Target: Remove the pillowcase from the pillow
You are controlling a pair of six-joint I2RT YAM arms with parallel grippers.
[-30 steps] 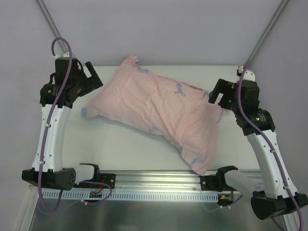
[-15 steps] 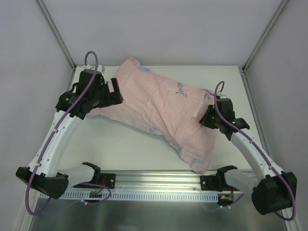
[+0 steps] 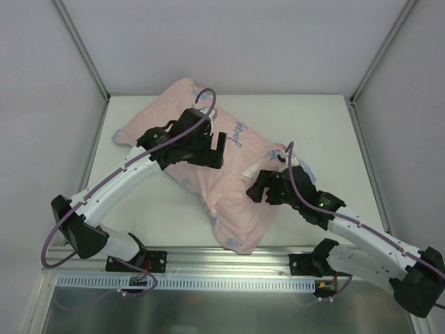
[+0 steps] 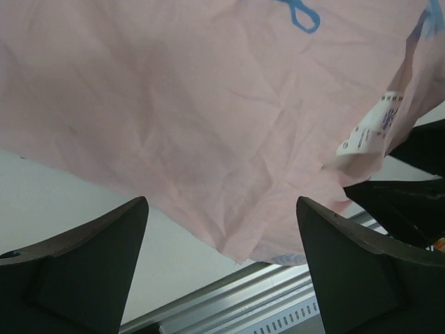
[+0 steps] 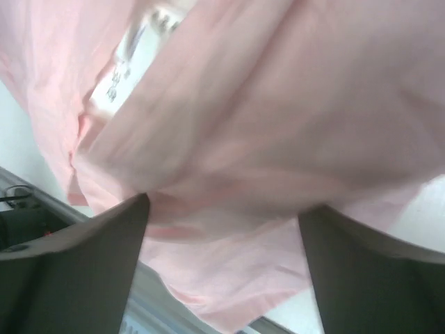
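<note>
The pink pillowcase [image 3: 229, 188], with blue print and blue corners, lies diagonally on the white table [image 3: 320, 125]. It runs from the back left to the near edge. The white pillow is hidden inside it. A white care label [image 3: 256, 169] sticks out at the cover's right side. My left gripper [image 3: 218, 151] is open and empty above the cover's middle. In the left wrist view [image 4: 221, 209] pink fabric [image 4: 208, 118] and the label [image 4: 372, 132] lie below it. My right gripper [image 3: 259, 186] is open at the cover's right edge beside the label. Its wrist view [image 5: 224, 209] shows fabric [image 5: 278, 125] bulging between the fingers.
An aluminium rail [image 3: 229, 268] runs along the table's near edge, just beyond the cover's lowest corner. Grey enclosure walls and slanted posts [image 3: 83, 52] stand at the left, back and right. The right arm's black gripper [image 4: 410, 184] shows in the left wrist view.
Both arms have swung inward from the table's sides to over the pillow. The covered pillow has shifted left, its near corner now left of where it lay.
</note>
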